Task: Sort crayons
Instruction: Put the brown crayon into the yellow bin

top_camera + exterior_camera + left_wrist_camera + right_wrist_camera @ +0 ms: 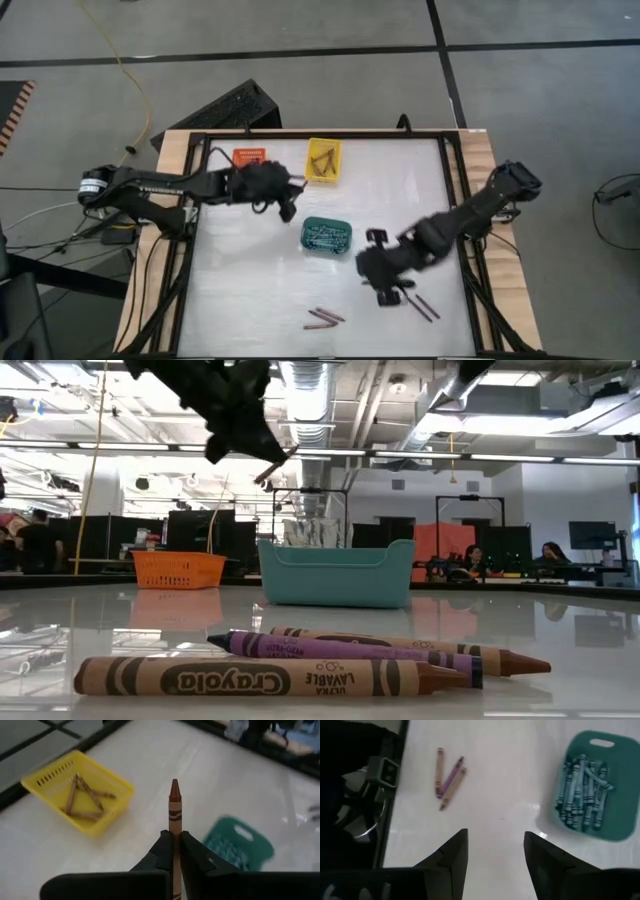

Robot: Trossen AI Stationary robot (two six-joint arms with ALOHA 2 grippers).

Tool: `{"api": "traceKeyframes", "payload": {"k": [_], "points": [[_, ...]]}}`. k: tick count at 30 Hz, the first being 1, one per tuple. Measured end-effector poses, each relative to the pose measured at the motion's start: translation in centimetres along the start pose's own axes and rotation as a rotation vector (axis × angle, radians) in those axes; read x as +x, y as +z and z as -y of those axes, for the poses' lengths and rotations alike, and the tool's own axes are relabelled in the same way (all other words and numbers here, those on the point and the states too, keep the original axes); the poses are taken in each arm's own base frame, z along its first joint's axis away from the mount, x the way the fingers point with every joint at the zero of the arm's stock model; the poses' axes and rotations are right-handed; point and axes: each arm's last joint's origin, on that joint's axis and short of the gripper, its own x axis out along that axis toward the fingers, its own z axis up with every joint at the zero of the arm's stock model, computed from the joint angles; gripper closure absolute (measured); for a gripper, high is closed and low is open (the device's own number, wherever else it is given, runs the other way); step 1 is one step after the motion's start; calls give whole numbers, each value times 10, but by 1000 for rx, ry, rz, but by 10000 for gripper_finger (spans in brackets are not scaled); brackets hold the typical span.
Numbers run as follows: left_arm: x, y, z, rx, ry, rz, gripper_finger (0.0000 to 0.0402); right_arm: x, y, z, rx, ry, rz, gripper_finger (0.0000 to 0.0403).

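Tabletop (560, 640): white, smooth, glossy, mirrors baskets. Baskets look plastic: teal basket (336, 573) solid matt, yellow basket (100, 815) perforated. Crayons (270, 676): printed paper wraps. Tabletop edge (170, 150): bare wood.

Three baskets sit on the worktop: one orange (250, 156), one yellow (323, 162), one teal (327, 235). Loose crayons number five: three in a cluster (447, 777) (two brown, one purple) and two (423, 306) nearer the right edge. The yellow basket holds four brown crayons (84, 797); the teal one's heap (582, 784) is too dense to count.
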Motion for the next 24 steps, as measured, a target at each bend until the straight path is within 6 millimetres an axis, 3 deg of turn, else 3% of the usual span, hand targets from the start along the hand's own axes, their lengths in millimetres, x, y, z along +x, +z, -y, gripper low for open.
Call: {"api": "traceKeyframes", "payload": {"k": [6,12,17,24], "points": [[25,16,-28,-38,-11,106,401,-8,-20,-46,-35,-54,77,218],[62,15,-56,-103,-17,128,401,-6,-39,-77,23,-70,84,218],[89,5,-75,-150,-48,109,401,6,-60,-88,148,-140,-29,218],[123,16,-78,-145,-97,79,401,20,-95,-102,333,-289,-191,219]]}}
